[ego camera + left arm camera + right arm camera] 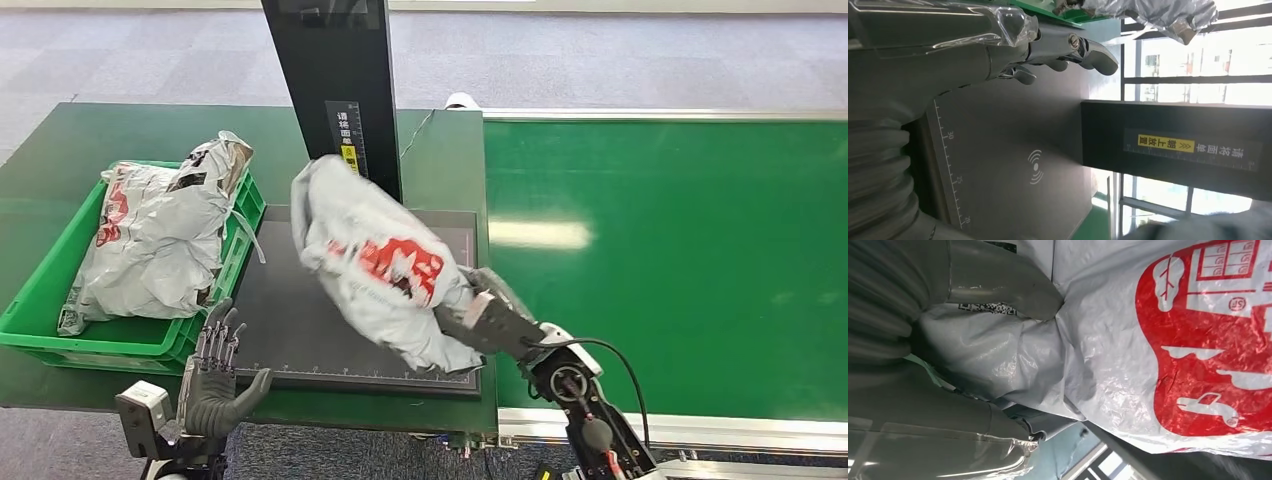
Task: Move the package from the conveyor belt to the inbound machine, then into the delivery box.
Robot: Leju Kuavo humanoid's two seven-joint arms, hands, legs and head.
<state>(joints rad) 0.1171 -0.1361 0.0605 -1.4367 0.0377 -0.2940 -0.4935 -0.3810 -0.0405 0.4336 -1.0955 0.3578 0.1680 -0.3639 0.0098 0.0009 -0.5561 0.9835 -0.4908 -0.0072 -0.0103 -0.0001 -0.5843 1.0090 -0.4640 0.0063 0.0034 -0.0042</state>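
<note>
The left robot hand (pixel 218 372) hovers empty, fingers spread, at the bench's (pixel 60 150) near edge, about 7 o'clock. The right robot hand (pixel 487 322) grips the package (pixel 380 265) above the scanner pad (pixel 290 310); a crate (pixel 120 335) sits at 9 o'clock.

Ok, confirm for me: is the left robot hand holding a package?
No, the left robot hand is empty beside the green crate; the right robot hand grips the package.
</note>
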